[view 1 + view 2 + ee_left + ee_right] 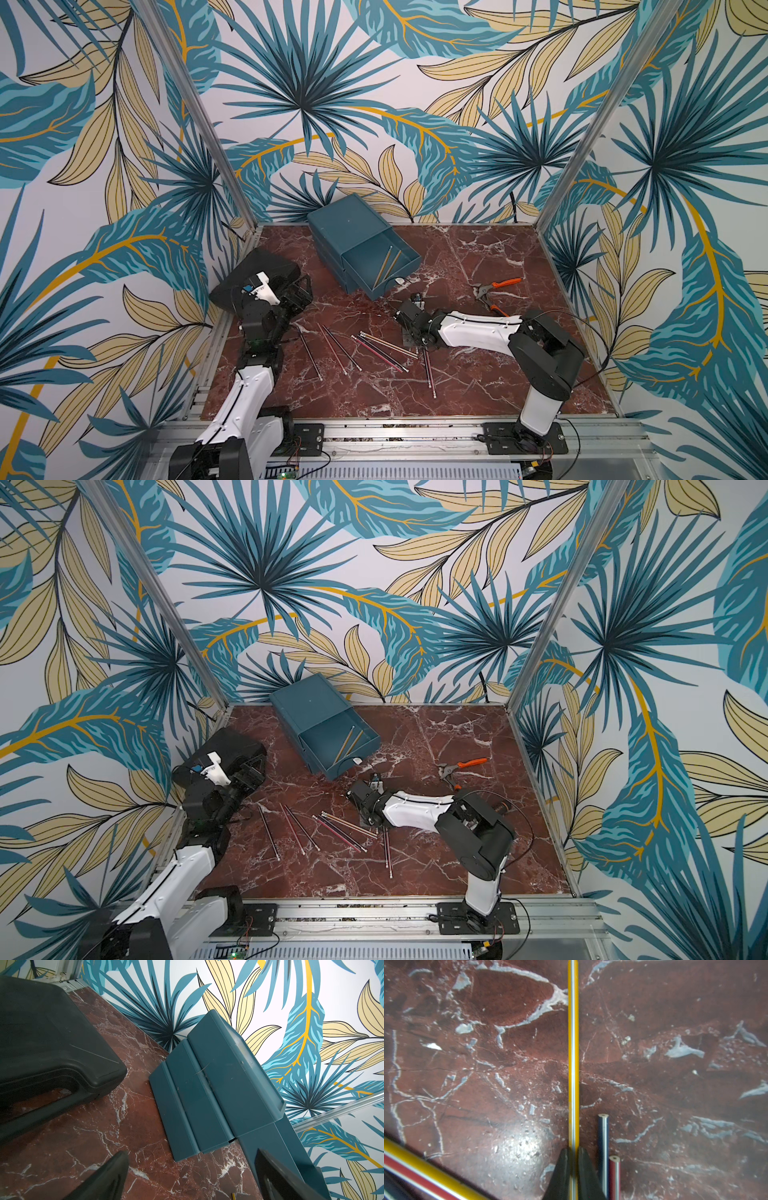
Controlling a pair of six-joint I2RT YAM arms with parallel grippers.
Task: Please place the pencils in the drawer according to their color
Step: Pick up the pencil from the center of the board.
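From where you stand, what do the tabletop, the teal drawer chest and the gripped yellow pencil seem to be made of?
Tabletop: glossy red-brown marble with white veins, or a printed imitation. Drawer chest: matt, rounded moulded edges, scratches; probably plastic. Yellow pencil: shiny white-striped lacquer; likely wood, as neighbouring cut ends look pale around dark cores.

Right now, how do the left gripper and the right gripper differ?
The left gripper is open and empty; the right gripper is shut on a yellow pencil. The left gripper faces the side of the chest, beside the black case; the right gripper points down at the table among loose pencils. Both have dark jaws.
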